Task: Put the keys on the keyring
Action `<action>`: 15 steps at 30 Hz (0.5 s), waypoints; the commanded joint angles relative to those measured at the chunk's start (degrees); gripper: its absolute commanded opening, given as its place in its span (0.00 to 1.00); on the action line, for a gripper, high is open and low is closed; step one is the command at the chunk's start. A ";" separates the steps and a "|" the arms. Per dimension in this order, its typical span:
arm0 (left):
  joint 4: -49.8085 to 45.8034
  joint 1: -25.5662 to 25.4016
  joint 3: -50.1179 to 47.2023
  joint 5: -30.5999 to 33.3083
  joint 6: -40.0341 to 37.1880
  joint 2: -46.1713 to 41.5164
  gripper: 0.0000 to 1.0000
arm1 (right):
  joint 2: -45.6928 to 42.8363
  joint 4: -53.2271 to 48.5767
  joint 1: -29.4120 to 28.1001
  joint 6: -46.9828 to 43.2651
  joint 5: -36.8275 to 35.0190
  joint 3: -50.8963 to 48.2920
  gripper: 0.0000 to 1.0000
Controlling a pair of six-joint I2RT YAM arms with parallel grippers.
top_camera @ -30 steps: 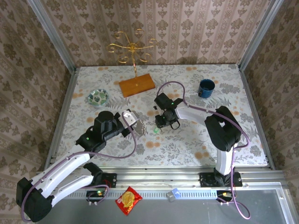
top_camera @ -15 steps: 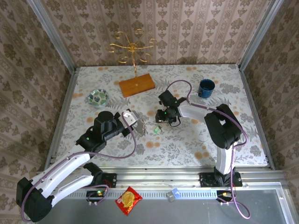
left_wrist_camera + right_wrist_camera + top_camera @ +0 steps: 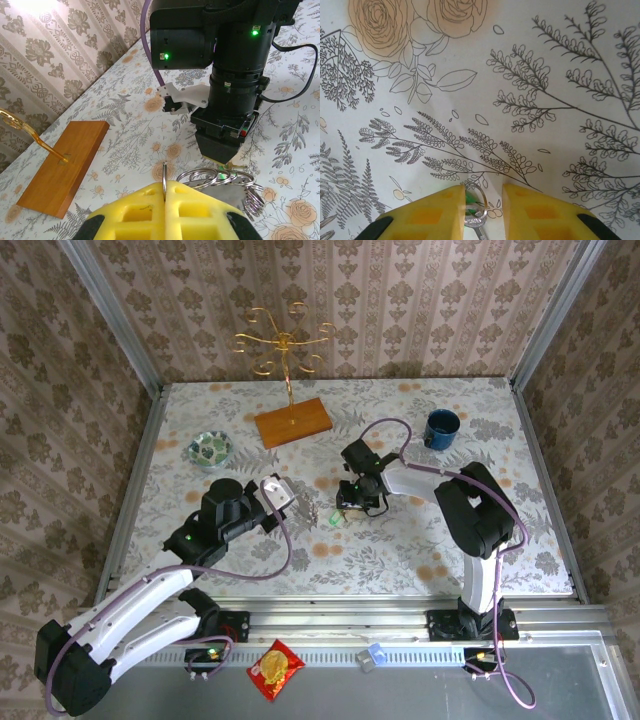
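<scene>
L gripper [image 3: 164, 187]: jaws pinched shut on the keyring [image 3: 164, 172], ring upright. R gripper [image 3: 483, 195] low over the counter [image 3: 530, 65], jaws apart, straddling a green-headed key [image 3: 472, 212].

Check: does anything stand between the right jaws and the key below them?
Nothing visible does. The key lies on the tablecloth inside the open right gripper's gap. The left gripper pinches the keyring nearby.

Yellow pads [image 3: 437, 212] on right gripper [image 3: 482, 202], green key head [image 3: 220, 175] between; silver keyring [image 3: 200, 176] ahead of left gripper [image 3: 164, 190]; cream tablecloth [image 3: 555, 60] with orange roses, black ferns underneath.
</scene>
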State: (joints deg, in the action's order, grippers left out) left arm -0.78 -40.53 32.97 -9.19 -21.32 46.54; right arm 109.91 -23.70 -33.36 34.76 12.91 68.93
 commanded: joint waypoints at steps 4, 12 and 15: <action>2.18 -0.51 0.20 0.04 -0.83 -0.43 0.00 | 1.63 0.01 -0.12 0.74 2.51 0.13 0.23; 2.33 -0.51 -0.01 0.05 -0.82 -0.34 0.00 | 1.78 0.50 -0.12 0.86 3.52 0.23 0.20; 2.27 -0.51 -0.01 0.05 -0.83 -0.32 0.00 | 1.89 0.66 -0.12 0.83 3.86 0.38 0.19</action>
State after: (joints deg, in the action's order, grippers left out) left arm -0.78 -40.53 32.97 -9.19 -21.32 46.54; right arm 110.37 -23.29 -33.21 34.76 14.55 68.93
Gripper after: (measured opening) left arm 0.049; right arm 0.187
